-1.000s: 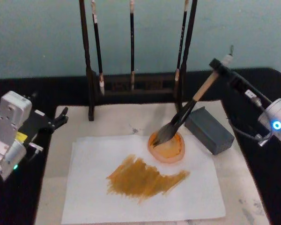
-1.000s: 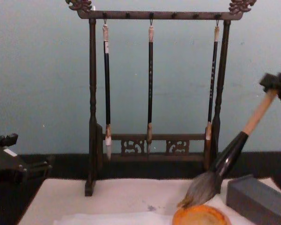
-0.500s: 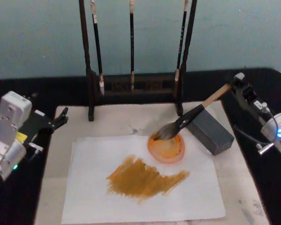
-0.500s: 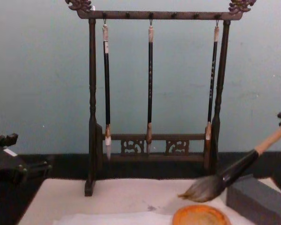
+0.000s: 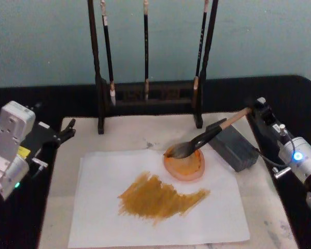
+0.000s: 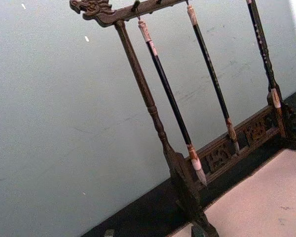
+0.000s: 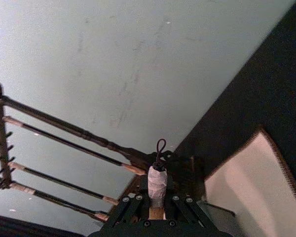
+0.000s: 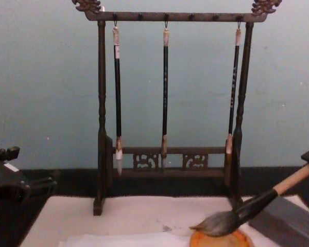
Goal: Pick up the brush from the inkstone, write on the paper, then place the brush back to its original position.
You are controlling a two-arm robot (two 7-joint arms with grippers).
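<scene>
The right claw [image 5: 257, 110] is clamped on the whitish end cap of the brush [image 5: 207, 137], seen close in the right wrist view [image 7: 157, 205]. The brush slants low, its bristles resting on the orange inkstone [image 5: 185, 167] and its shaft crossing above a grey block [image 5: 236, 149]. The paper [image 5: 93, 207] lies on the cream mat [image 5: 129, 132] and bears an ochre smear [image 5: 160, 197]. The left claw [image 5: 67, 130] hangs at the bench's [image 5: 20, 98] left edge; it is open. A yellow label [image 5: 23, 151] on that arm is too small to read.
</scene>
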